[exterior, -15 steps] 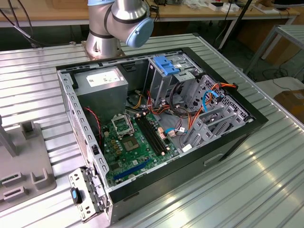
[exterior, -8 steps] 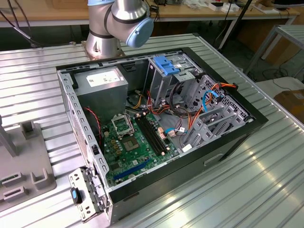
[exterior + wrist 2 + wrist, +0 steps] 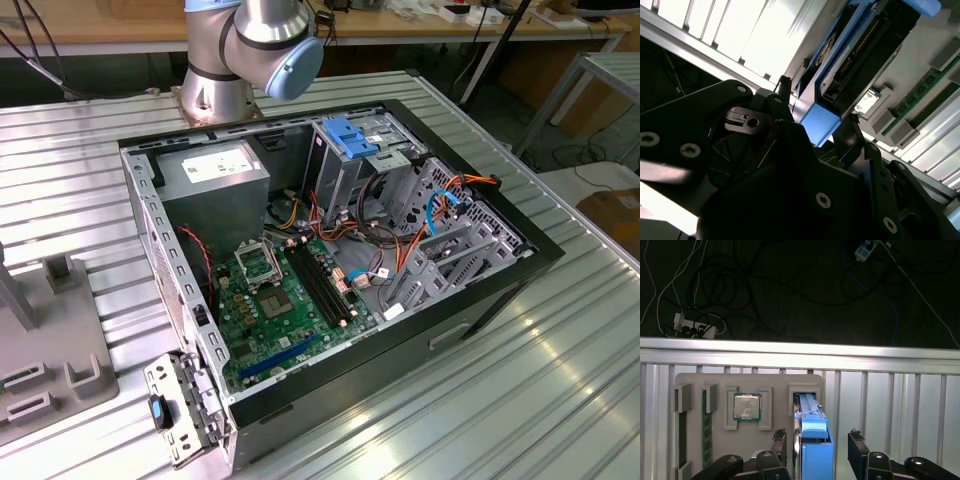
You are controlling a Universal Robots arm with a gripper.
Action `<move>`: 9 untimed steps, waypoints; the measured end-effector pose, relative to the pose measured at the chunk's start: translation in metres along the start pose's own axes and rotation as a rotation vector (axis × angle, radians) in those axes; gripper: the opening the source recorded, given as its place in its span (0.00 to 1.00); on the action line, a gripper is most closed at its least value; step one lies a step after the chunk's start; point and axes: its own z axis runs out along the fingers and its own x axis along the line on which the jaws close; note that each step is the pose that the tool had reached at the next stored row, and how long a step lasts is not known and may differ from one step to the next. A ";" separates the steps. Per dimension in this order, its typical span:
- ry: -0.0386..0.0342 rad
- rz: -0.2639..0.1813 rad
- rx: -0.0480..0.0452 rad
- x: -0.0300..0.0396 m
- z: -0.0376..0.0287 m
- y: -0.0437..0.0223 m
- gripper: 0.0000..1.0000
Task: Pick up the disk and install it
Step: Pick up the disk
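We see the disk [image 3: 815,452] standing on edge in a slot of the grey tray [image 3: 775,382], beside a processor chip [image 3: 747,406]; the tray lies near an edge of the table [image 3: 890,405]. The fingers [image 3: 858,447] are spread open, one on each side of the disk, not clamped on it

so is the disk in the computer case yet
No: in the first wrist view the disk stands on edge in a slot of the grey tray, between the open fingers of the gripper.

Smooth blue plastic rails on the disk [image 3: 815,455]; ribbed bright metal table [image 3: 890,400], matt grey tray [image 3: 779,382]
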 end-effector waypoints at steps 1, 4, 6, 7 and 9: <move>0.0000 0.000 0.0000 0.0000 0.0001 0.0000 0.60; -0.0002 0.000 0.0005 0.0000 0.0015 0.0000 0.60; 0.0001 0.000 -0.0001 0.0001 0.0022 0.0000 0.60; 0.0001 0.000 -0.0001 0.0000 0.0022 0.0000 0.60; 0.0000 0.000 0.0000 0.0001 0.0024 0.0000 0.60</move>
